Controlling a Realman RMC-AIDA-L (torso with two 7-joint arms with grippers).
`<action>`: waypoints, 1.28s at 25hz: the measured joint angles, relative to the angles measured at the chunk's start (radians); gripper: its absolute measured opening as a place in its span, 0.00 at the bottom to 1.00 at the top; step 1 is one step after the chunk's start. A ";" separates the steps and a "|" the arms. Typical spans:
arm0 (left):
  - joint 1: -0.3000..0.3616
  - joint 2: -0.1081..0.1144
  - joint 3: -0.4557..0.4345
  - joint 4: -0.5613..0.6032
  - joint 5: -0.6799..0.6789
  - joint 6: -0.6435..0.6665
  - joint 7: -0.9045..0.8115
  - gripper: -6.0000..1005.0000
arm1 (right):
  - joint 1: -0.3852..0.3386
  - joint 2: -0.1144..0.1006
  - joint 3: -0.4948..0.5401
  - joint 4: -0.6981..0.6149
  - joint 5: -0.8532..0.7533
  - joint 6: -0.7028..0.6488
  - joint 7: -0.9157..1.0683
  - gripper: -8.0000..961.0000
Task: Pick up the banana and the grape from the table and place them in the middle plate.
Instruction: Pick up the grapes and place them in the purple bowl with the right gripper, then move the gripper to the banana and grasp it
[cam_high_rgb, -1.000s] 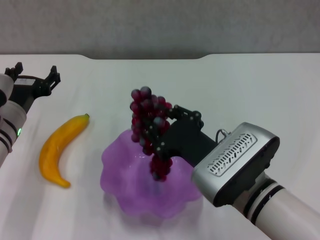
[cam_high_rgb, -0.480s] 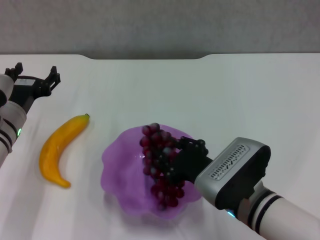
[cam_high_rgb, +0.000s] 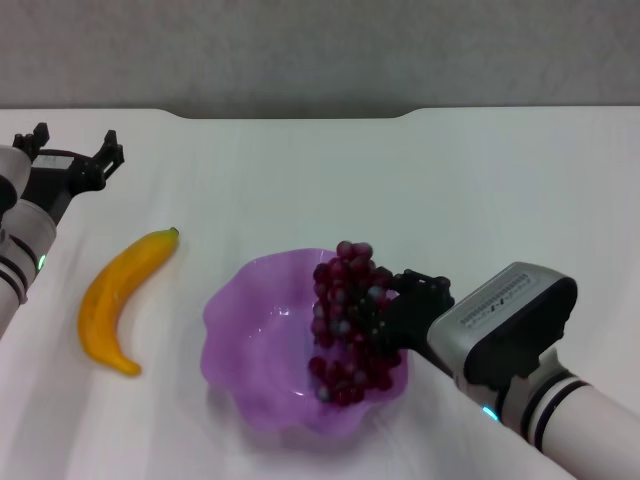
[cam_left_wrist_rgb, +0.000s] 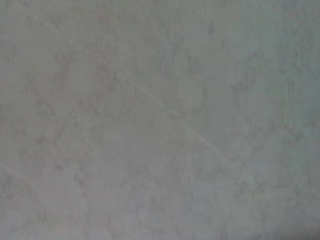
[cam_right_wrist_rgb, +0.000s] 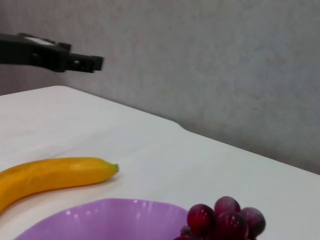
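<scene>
The grape (cam_high_rgb: 350, 320), a dark red-purple bunch, lies in the right half of the purple middle plate (cam_high_rgb: 255, 330). My right gripper (cam_high_rgb: 388, 315) reaches in from the right, is shut on the grape and is low over the plate; the bunch hides its fingertips. The orange-yellow banana (cam_high_rgb: 120, 295) lies on the white table (cam_high_rgb: 450, 190) left of the plate, stem tip pointing away. My left gripper (cam_high_rgb: 72, 147) is open and empty at the far left, beyond the banana. The right wrist view shows the banana (cam_right_wrist_rgb: 50, 175), the plate rim (cam_right_wrist_rgb: 110, 217) and the grape top (cam_right_wrist_rgb: 225, 215).
The table's rounded far edge meets a grey wall. The left wrist view shows only a blank grey surface. My left gripper (cam_right_wrist_rgb: 50, 56) also shows far off in the right wrist view.
My right gripper has brought the grape down from above the plate into it and shifted it toward the plate's right side. The banana and the left arm have not moved.
</scene>
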 joint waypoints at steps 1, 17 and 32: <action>0.000 0.000 0.000 0.000 0.000 0.000 0.000 0.88 | 0.002 0.000 0.004 0.005 0.000 -0.002 0.005 0.40; -0.005 0.000 0.000 0.002 0.000 0.000 0.000 0.88 | 0.024 0.002 -0.005 0.028 -0.007 -0.045 0.010 0.86; 0.000 0.000 0.000 0.004 -0.003 0.000 0.000 0.88 | -0.073 -0.004 0.149 0.055 -0.010 -0.273 0.003 0.93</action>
